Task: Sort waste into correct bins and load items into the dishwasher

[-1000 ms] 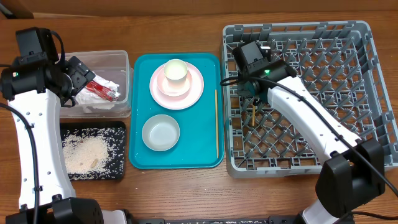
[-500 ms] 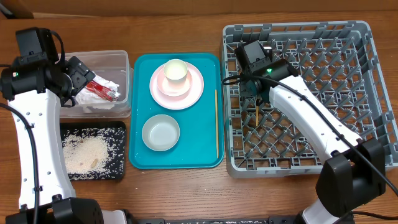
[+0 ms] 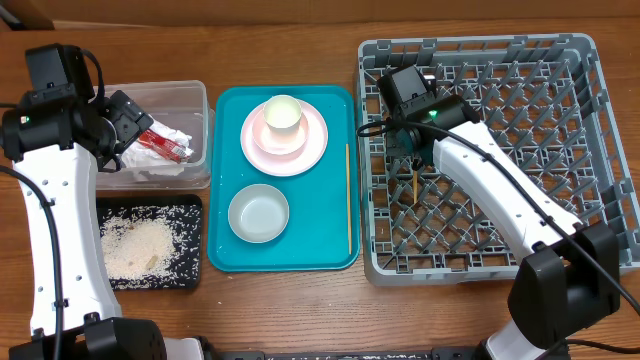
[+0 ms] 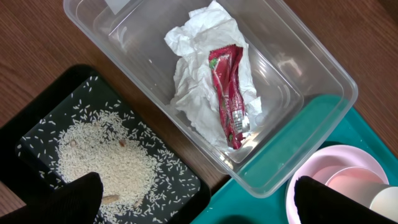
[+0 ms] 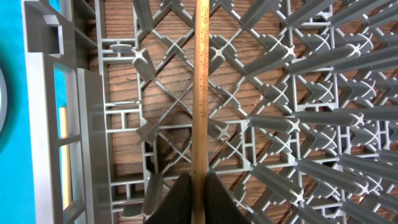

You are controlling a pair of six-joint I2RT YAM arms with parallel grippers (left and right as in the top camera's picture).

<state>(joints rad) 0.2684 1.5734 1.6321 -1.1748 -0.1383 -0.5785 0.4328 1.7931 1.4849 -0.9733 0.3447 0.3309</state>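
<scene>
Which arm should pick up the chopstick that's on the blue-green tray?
Right. The right pincer is at the rack, next to the tray chopstick, but must drop its held chopstick first. The left pincer is far off over the tub.

The dish rack (image 3: 520,150) is grey, its floor a diamond lattice with the brown wood-grain surface (image 3: 300,310) showing through. The chopstick (image 5: 201,93) over it is pale tan wood, as is the second chopstick (image 3: 348,200) on the teal tray (image 3: 300,250). The plate (image 3: 315,150) is pale pink, the cup (image 3: 283,113) cream, the bowl (image 3: 258,213) pale grey-green. In the clear tub (image 4: 323,74) lie a white napkin (image 4: 193,81) and a red sauce packet (image 4: 229,93). Whitish rice (image 4: 106,162) speckles the black tray (image 4: 31,134).
</scene>
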